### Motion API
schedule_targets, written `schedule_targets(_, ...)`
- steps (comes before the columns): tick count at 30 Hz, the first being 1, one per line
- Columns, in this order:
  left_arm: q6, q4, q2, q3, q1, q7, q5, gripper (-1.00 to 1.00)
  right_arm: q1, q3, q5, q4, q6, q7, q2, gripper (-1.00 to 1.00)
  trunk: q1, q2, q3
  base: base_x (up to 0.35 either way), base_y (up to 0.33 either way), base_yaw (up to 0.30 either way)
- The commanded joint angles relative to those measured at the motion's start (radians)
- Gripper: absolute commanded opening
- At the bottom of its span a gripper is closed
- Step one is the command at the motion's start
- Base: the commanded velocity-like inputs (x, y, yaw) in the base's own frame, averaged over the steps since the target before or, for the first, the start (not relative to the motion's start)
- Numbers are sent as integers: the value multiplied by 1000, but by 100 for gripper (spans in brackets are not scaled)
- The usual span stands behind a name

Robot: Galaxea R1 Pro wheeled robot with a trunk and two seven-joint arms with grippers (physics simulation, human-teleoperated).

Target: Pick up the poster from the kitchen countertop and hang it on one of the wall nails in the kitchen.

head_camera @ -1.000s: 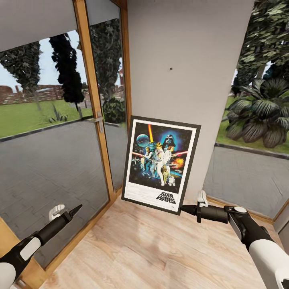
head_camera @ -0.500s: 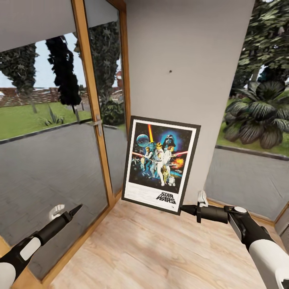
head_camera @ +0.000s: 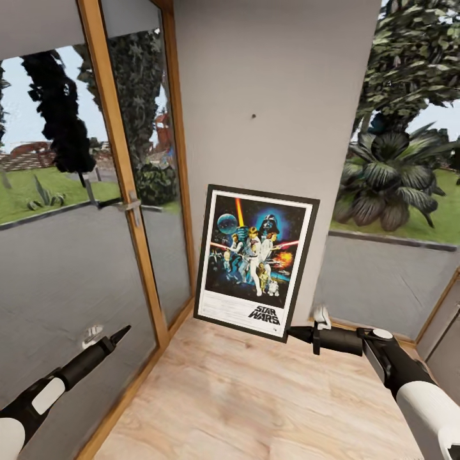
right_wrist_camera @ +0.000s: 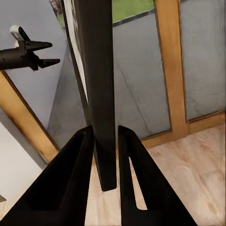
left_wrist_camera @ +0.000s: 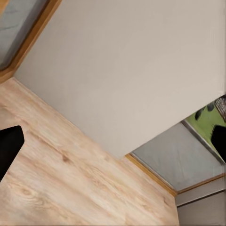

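At the near left, the left pincer (head_camera: 121,332) is apart and empty beside the glass door (head_camera: 70,255). The poster (head_camera: 255,260) hangs upright in the middle, before the grey wall (head_camera: 275,76), below the nail (head_camera: 253,117). The right pincer (right_wrist_camera: 106,141) is clamped on its lower right edge.

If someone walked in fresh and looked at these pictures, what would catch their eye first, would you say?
First the poster, a bright Star Wars print in a black frame, held upright in mid-air in front of the grey wall. The right hand pinches its lower right corner; the right wrist view shows both fingers closed on the frame's edge. Above it, a small dark nail sits in the wall.
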Motion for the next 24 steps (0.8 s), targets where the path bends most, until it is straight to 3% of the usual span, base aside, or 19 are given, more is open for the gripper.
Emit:
schedule_targets(1,6,0,1,-3,-1,-3,9,100,-1,-1,-2,1,4,4,0,-100,1,-2,-2,235,273,-273)
schedule_targets(17,6,0,1,-3,-1,-3,8,100,-1,-1,-2,1,4,4,0,-100,1,-2,11,169,298,-273)
schedule_targets(24,6,0,1,-3,-1,-3,9,100,-2,-1,-2,1,5,4,0,-100,1,-2,17,30,69,-273)
